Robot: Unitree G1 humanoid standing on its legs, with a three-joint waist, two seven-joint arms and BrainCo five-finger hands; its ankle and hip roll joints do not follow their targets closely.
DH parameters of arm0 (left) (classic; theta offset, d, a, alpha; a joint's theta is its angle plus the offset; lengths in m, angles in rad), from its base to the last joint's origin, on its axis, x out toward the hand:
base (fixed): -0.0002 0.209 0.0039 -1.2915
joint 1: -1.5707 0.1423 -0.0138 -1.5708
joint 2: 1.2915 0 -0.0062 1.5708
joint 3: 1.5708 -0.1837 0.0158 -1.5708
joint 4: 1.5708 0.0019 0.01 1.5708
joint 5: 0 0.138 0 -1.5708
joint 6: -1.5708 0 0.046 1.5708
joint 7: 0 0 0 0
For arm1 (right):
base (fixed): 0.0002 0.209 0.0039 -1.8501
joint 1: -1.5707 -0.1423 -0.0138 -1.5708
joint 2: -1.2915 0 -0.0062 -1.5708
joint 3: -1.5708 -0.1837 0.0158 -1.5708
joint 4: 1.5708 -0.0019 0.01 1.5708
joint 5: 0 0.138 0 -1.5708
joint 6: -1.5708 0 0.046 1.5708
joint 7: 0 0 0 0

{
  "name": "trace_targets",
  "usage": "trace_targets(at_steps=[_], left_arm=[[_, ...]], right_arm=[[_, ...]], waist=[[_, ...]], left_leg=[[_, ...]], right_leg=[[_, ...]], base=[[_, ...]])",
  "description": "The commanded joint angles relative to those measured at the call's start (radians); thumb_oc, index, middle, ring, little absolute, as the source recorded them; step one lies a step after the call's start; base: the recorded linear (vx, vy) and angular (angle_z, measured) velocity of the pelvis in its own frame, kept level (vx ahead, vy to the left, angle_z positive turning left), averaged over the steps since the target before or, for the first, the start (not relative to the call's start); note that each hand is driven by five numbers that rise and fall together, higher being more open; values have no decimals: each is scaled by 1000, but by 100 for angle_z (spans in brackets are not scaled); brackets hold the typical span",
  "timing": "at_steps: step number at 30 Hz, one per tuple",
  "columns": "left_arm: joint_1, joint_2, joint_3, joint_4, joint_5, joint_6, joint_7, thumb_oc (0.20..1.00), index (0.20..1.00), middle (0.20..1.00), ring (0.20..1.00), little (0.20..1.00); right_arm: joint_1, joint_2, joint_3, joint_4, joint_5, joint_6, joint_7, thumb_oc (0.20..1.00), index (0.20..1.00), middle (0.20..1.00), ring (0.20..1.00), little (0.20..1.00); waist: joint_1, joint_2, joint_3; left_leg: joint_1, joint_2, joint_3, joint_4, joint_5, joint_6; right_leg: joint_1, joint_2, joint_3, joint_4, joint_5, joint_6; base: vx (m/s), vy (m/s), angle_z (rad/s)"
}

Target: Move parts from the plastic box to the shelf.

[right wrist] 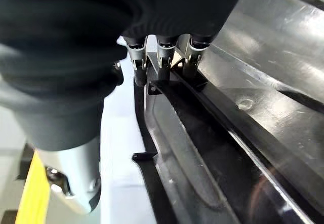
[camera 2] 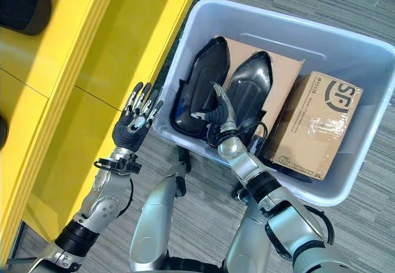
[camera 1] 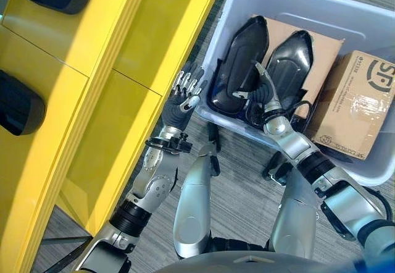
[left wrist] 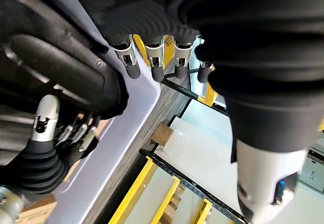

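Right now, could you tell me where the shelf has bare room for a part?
The yellow shelf bay beside the left hand is bare. The outer bays hold black parts. The plastic box is crowded.

The cardboard box (camera 2: 313, 128) bears a logo and small print, unreadable.

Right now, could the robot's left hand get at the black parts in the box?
Probably yes. The left hand hovers open just outside the box's near corner, and the box has no lid. The nearest black part lies right against that wall, so the hand would only need to clear the rim. The right hand is already on it.
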Motion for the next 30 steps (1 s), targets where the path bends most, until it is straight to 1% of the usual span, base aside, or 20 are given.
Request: trace_targets(at_steps=[1, 2, 3, 5, 6, 9, 11, 14, 17, 18, 20, 24, 28, 30], left_arm=[[-10, 5, 6, -110, 54, -21, -14, 1000, 1000, 1000, 1000, 1000], [-11, 3, 3, -107, 54, -23, -15, 1000, 1000, 1000, 1000, 1000], [-15, -3, -8, -105, 61, -30, -2, 1000, 1000, 1000, 1000, 1000], [-20, -6, -20, -97, 59, -44, 9, 1000, 1000, 1000, 1000, 1000], [-25, -10, -31, -97, 58, -49, 26, 1000, 1000, 1000, 1000, 1000], [-36, -23, -46, -95, 61, -55, 52, 1000, 1000, 1000, 1000, 1000], [-35, -34, -57, -96, 59, -72, 77, 1000, 1000, 1000, 1000, 1000], [-26, -44, -59, -92, 54, -98, 80, 1000, 1000, 1000, 1000, 1000], [-24, -49, -51, -87, 36, -105, 77, 1000, 1000, 1000, 1000, 1000], [-25, -51, -49, -86, 36, -103, 74, 1000, 1000, 1000, 1000, 1000], [-25, -52, -53, -88, 41, -100, 77, 1000, 1000, 1000, 1000, 1000], [-19, -55, -48, -98, 48, -104, 86, 1000, 1000, 1000, 1000, 1000], [-20, -60, -50, -103, 53, -106, 98, 1000, 1000, 1000, 1000, 1000], [-19, -62, -51, -105, 59, -103, 104, 1000, 1000, 1000, 1000, 1000]], right_arm=[[-74, 105, 35, -61, -137, -29, -79, 1000, 1000, 1000, 1000, 1000], [-74, 106, 36, -55, -168, -27, -128, 1000, 1000, 1000, 1000, 1000], [-85, 90, 15, -43, -274, -65, -259, 1000, 1000, 1000, 1000, 1000], [-92, 71, -13, -54, -349, -105, -318, 1000, 1000, 1000, 1000, 1000], [-99, 55, -46, -89, -417, -141, -365, 1000, 1000, 1000, 1000, 1000], [-113, 40, -92, -139, -478, -187, -381, 1000, 1000, 1000, 1000, 1000], [-98, 20, -111, -197, -473, -174, -398, 1000, 1000, 1000, 1000, 1000], [-52, 10, -121, -233, -490, -172, -415, 1000, 1000, 1000, 1000, 1000], [-20, 0, -111, -239, -485, -152, -360, 1000, 1000, 1000, 1000, 1000], [-21, 2, -107, -236, -488, -152, -361, 1000, 1000, 1000, 1000, 1000], [-17, 3, -102, -242, -450, -124, -389, 1000, 1000, 1000, 1000, 1000], [12, 13, -118, -245, -378, -104, -417, 1000, 1000, 1000, 1000, 1000], [39, 26, -126, -247, -304, -97, -406, 1000, 1000, 1000, 1000, 1000], [51, 37, -129, -241, -241, -85, -401, 1000, 1000, 1000, 1000, 1000]], waist=[[25, 19, -12], [24, 20, -12], [18, 22, -12], [10, 25, -12], [1, 28, -12], [-12, 37, -12], [-32, 47, -12], [-54, 55, -12], [-69, 61, -12], [-69, 61, -12], [-71, 63, -12], [-78, 63, -12], [-85, 64, -12], [-87, 64, -12]], left_leg=[[32, -48, 11, 82, -200, 16], [33, -47, 12, 82, -201, 16], [34, -46, 14, 82, -201, 17], [36, -45, 16, 79, -201, 17], [40, -46, 18, 74, -200, 16], [49, -47, 22, 65, -197, 14], [67, -48, 35, 53, -196, 9], [85, -47, 53, 36, -193, 7], [99, -47, 64, 28, -195, 6], [101, -46, 66, 27, -194, 6], [105, -48, 67, 18, -191, 5], [113, -50, 71, 7, -190, 7], [114, -51, 75, 5, -190, 8], [117, -51, 75, 4, -190, 8]], right_leg=[[16, 11, 71, -47, 73, 76], [16, 11, 72, -47, 74, 76], [16, 13, 76, -53, 76, 77], [15, 16, 81, -59, 79, 79], [15, 19, 87, -65, 82, 82], [14, 23, 100, -73, 83, 83], [18, 25, 114, -83, 82, 84], [20, 25, 128, -97, 82, 86], [23, 25, 136, -103, 80, 84], [23, 25, 137, -105, 81, 84], [24, 25, 137, -109, 81, 84], [26, 27, 140, -116, 84, 86], [23, 27, 146, -113, 82, 84], [25, 27, 147, -112, 81, 83]], base=[[0, 0, 0], [0, 0, 0], [0, 0, 0], [-3, 21, 1], [-4, 50, 1], [1, 75, -5], [10, 133, -8], [1, 107, -22], [-4, 62, -15], [0, 0, 0], [0, 0, 0], [0, 0, 0], [0, 8, 0], [0, 0, 0]])
